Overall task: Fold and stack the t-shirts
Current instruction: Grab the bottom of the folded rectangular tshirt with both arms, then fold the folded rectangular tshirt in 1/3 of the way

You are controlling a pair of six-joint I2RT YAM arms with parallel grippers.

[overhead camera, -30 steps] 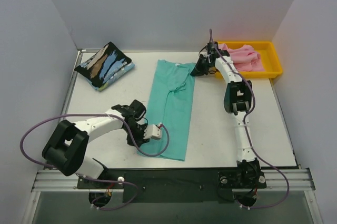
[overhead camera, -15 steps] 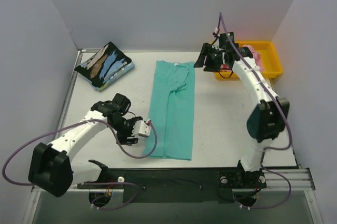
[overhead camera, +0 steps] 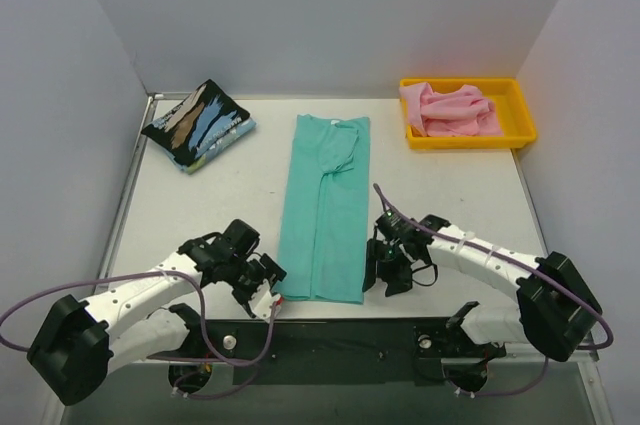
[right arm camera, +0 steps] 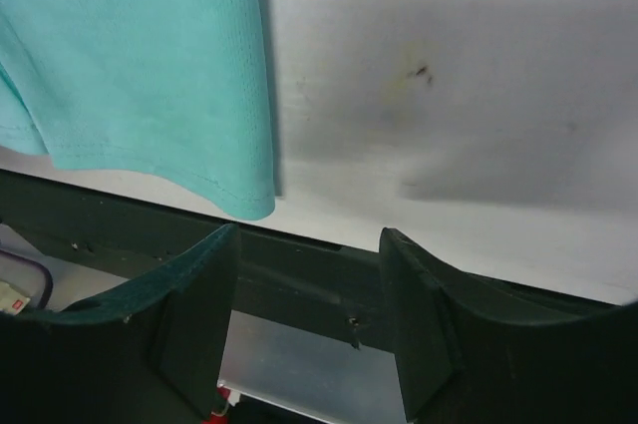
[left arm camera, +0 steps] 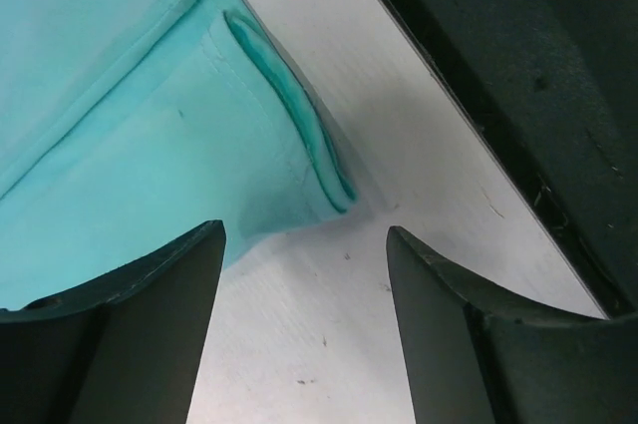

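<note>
The teal-green t-shirt [overhead camera: 326, 205] lies folded into a long strip down the middle of the table, collar at the far end. My left gripper [overhead camera: 268, 290] is open and empty, low over the table at the shirt's near left corner [left arm camera: 299, 170]. My right gripper [overhead camera: 385, 275] is open and empty beside the shirt's near right corner [right arm camera: 244, 195]. The black streaked t-shirt [overhead camera: 198, 125] lies folded at the far left. The pink t-shirt [overhead camera: 450, 108] lies crumpled in the yellow tray [overhead camera: 520, 125].
The yellow tray stands at the far right corner. The table's near edge and black frame rail [overhead camera: 330, 330] run just below both grippers. Grey walls close in the back and both sides.
My right arm has swung from the far end by the tray down to the shirt's near right corner. My left gripper has moved nearer, to the near left corner. The shirt's near hem now lies straighter.
</note>
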